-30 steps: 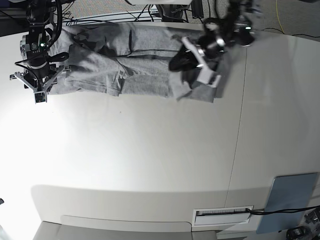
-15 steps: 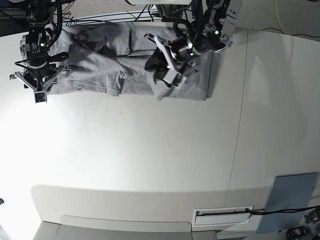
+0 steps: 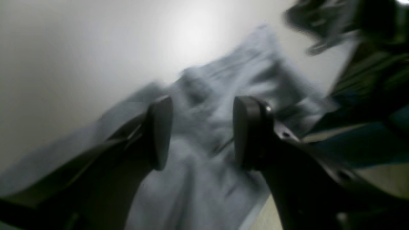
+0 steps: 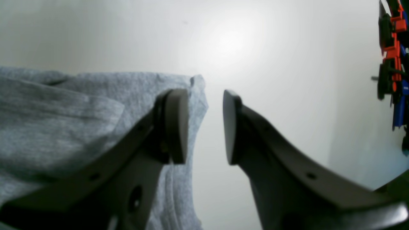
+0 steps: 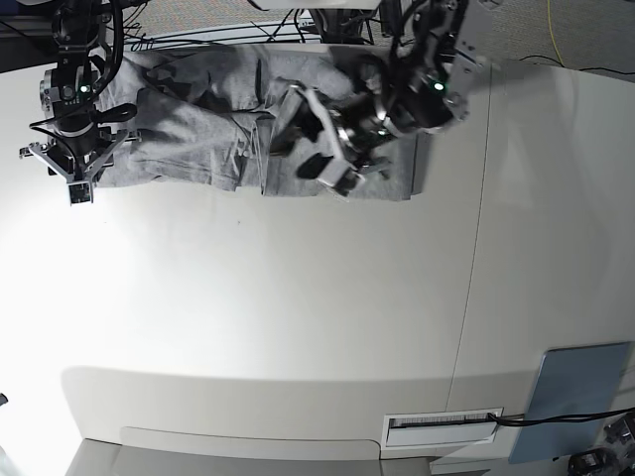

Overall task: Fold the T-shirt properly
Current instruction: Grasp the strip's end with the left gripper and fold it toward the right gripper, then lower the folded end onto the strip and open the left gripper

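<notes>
The heather-grey T-shirt [image 5: 198,139] lies crumpled along the table's far edge, plain side showing. My left gripper [image 5: 310,147] hovers over its middle-right part with jaws apart. In the left wrist view the left gripper [image 3: 201,134] is open with blurred grey cloth [image 3: 204,179] beyond the fingers and nothing clamped. My right gripper [image 5: 77,184] is at the shirt's left end. In the right wrist view the right gripper [image 4: 201,127] is open. Its left finger [image 4: 174,127] is over the shirt's edge [image 4: 80,108] and the other is over bare table.
A grey-blue rectangular panel [image 5: 578,397] lies at the front right corner beside a white slotted plate [image 5: 442,428]. Cables [image 5: 248,25] run behind the table's far edge. An orange and blue object [image 4: 391,48] stands at the right of the right wrist view.
My left arm swept leftward across the shirt from its right end to the middle. The bunched cloth at the right end now lies flatter. The right arm has not moved.
</notes>
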Available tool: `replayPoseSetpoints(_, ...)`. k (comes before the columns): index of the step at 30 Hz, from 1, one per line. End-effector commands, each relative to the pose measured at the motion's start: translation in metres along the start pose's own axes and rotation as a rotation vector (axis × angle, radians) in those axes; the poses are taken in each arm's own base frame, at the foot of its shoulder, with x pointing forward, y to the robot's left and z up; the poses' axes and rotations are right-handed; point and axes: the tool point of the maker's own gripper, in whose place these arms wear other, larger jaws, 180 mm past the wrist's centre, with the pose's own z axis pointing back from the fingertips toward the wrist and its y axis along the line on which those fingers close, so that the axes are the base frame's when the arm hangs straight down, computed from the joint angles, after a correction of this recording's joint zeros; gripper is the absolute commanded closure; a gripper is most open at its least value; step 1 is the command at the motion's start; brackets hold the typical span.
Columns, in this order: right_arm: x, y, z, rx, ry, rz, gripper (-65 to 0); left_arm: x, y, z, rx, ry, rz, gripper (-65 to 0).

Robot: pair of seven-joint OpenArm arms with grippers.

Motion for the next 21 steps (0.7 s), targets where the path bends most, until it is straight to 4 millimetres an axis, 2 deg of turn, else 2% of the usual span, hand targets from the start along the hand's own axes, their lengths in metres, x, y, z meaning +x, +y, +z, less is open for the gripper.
replayPoseSetpoints(1, 0.01, -0.01, 0.002, -0.028, -0.03, 0.005, -19.0, 0.008, 0.003, 0.006, 0.001, -0.028, -0.01, -31.1)
replayPoseSetpoints(4, 0.009, -0.01, 0.002, -0.028, -0.029, 0.005, -19.0, -0.007, 0.018, 0.018, 0.035, 0.009, -0.005, -31.1)
replayPoseSetpoints(8, 0.008, -0.01, 0.002, -0.027, -0.025, 0.005, -19.0, -0.035, 0.024, 0.033, 0.035, 0.076, -0.018, -31.1)
replayPoseSetpoints(11, 0.008, -0.01, 0.003, -0.027, -0.026, 0.006, -19.0, -0.054, 0.003, 0.043, -0.07, 0.104, -0.035, -30.6)
replayPoseSetpoints(15, 0.009, -0.01, 0.003, -0.027, -0.028, 0.005, -19.0, -0.059, -0.032, 0.052, -0.214, 0.088, -0.12, -28.3)
replayPoseSetpoints(21, 0.009, -0.01, 0.003, -0.027, -0.027, 0.005, -19.0, -0.058, -0.047, 0.047, -0.239, 0.088, -0.179, -27.8)
